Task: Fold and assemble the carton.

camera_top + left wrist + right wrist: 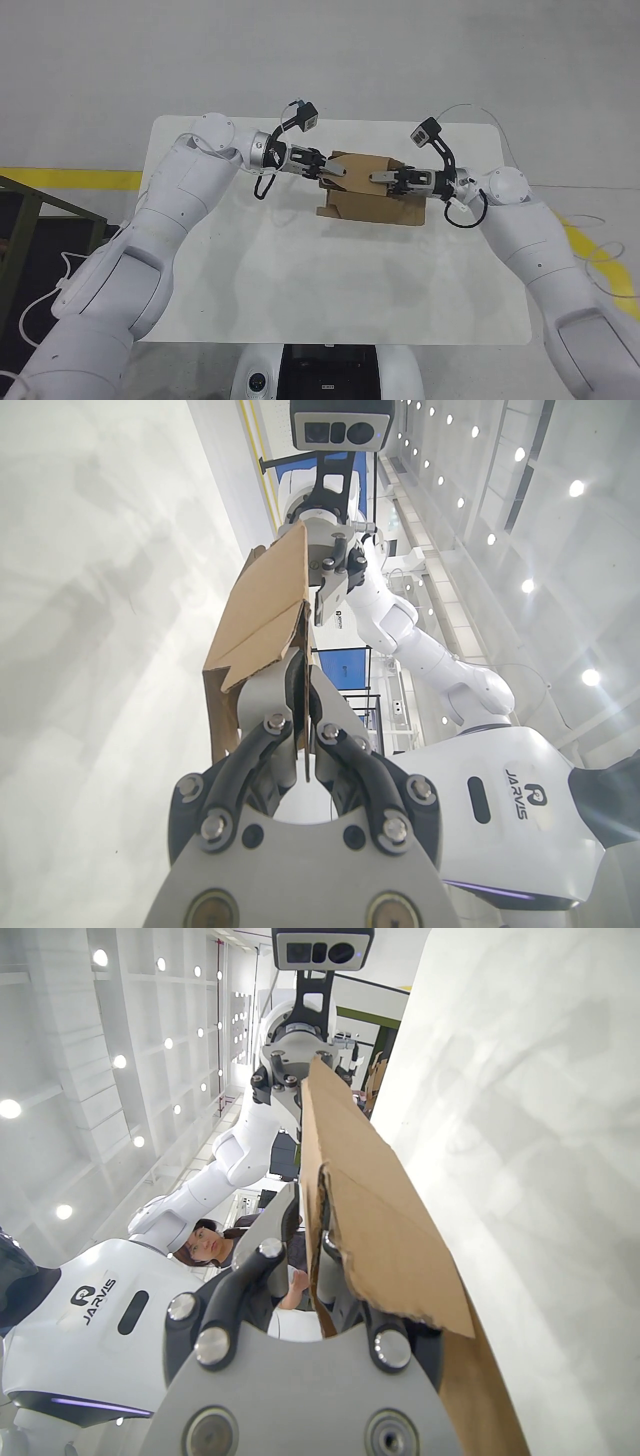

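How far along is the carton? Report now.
Done: the left gripper and right gripper are each shut on an opposite edge of the carton. In hand: it hangs between them over the table. Left: it looks only partly folded into a box, so the rest of the forming remains.

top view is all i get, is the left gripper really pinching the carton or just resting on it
Observer: Pinching. The left wrist view shows the jaws of the left gripper shut on a thin cardboard edge of the carton.
Operator: and the right one
Observer: In the right wrist view a carton wall runs between the jaws of the right gripper, one on each side, closed against it.
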`<state>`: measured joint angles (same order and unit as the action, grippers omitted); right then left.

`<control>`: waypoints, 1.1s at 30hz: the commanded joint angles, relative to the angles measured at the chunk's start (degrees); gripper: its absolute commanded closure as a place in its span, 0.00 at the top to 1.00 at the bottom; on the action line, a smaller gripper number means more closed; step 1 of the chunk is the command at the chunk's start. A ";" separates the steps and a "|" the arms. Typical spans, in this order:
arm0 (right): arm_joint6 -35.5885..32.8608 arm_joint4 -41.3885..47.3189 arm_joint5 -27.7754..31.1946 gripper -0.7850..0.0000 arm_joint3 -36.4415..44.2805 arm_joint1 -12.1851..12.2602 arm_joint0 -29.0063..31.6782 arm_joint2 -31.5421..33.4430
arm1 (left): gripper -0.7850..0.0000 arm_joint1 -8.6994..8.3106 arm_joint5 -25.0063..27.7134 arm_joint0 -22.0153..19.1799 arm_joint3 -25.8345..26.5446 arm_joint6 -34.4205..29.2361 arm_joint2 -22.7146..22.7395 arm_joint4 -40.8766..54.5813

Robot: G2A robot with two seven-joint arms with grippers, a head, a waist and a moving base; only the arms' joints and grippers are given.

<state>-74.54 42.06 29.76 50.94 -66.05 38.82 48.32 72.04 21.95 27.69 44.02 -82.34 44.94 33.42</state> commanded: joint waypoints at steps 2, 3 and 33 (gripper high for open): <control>0.02 -0.37 0.02 0.00 -0.02 -0.01 -0.02 -0.28 | 0.39 -0.07 -0.09 0.13 0.34 -0.09 0.03 0.17; 0.06 -0.40 0.06 0.00 -0.05 -0.01 -0.02 -0.34 | 0.48 -0.11 -0.07 0.17 0.54 -0.07 0.09 0.27; 2.22 -2.63 2.21 0.00 -2.29 -0.41 -0.75 -1.93 | 1.00 -1.57 -2.84 3.40 8.57 -2.84 4.22 8.37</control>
<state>-72.36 39.51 31.93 48.62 -66.43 38.11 46.43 70.38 19.13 31.15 52.58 -85.16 49.30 41.75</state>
